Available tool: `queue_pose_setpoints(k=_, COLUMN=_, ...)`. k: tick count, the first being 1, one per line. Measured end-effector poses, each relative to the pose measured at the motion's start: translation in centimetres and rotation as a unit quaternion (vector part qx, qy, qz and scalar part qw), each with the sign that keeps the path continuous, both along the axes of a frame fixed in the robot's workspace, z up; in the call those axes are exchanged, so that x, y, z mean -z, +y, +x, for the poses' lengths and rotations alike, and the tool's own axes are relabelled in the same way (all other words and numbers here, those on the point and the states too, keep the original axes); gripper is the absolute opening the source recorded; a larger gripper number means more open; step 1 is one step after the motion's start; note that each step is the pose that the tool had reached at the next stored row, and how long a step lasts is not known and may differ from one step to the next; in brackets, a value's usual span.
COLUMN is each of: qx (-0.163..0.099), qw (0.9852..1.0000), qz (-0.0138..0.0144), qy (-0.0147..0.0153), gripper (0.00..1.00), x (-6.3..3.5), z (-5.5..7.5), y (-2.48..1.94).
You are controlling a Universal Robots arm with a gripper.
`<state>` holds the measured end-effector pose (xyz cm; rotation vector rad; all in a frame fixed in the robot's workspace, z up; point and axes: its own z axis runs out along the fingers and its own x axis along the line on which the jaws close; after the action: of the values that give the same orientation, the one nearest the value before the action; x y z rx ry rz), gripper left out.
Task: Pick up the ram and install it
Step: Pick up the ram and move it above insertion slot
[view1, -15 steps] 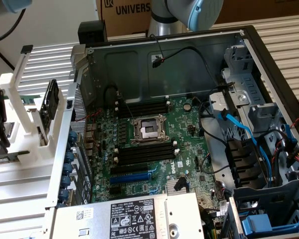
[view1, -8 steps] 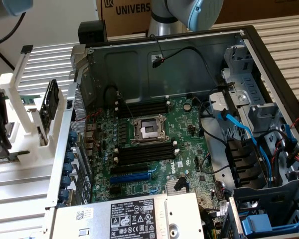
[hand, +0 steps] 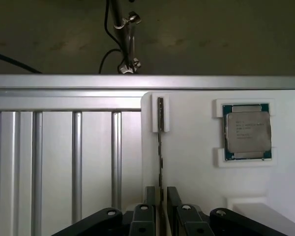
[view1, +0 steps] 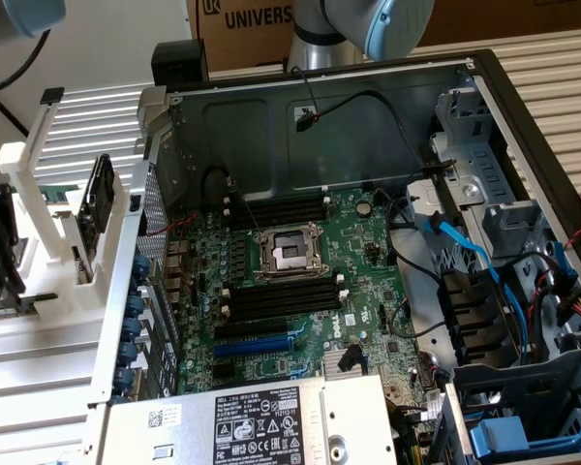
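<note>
The ram stands on edge in a slot of the white holder, so I see it as a thin, dark green strip. My gripper is open and straddles its near end. One black finger stands on each side of the strip, with a small gap to it. In the exterior view the open computer case lies flat. The motherboard shows black memory slots above the CPU socket and more slots below it, with no stick in them.
A processor chip sits in its own pocket of the white holder. The white fixture stands at the exterior view's left of the case, with a black flat part upright in it. A blue expansion slot, cables and drive cages crowd the case.
</note>
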<state>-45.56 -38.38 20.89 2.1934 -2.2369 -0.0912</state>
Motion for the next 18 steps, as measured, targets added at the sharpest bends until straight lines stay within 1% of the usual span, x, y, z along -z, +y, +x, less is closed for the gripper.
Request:
queue_pose_setpoints(k=3, qx=-0.001, qw=1.0, qz=0.0, qy=-0.0025, gripper=0.24, x=0.25, z=0.0, y=0.0)
queue_pose_setpoints(k=7, qx=-0.003, qw=1.0, qz=0.0002, qy=-0.0074, gripper=0.24, x=0.43, z=0.0, y=0.01)
queue_pose_setpoints(k=9, qx=-0.004, qw=0.9999, qz=0.001, qy=-0.0104, gripper=0.24, x=0.48, z=-0.02, y=0.02)
queue_pose_setpoints(k=12, qx=-0.004, qw=0.9999, qz=0.0034, qy=-0.0147, gripper=0.24, x=0.61, z=-0.14, y=0.04)
queue_pose_setpoints(k=13, qx=-0.004, qw=0.9999, qz=0.0046, qy=-0.0155, gripper=0.24, x=0.67, z=-0.2, y=0.04)
queue_pose_setpoints(k=16, qx=-0.005, qw=0.9998, qz=0.0088, qy=-0.0165, gripper=0.24, x=0.83, z=-0.36, y=0.05)
queue_pose_setpoints(k=18, qx=-0.005, qw=0.9998, qz=0.0104, qy=-0.0167, gripper=0.24, x=0.95, z=-0.48, y=0.05)
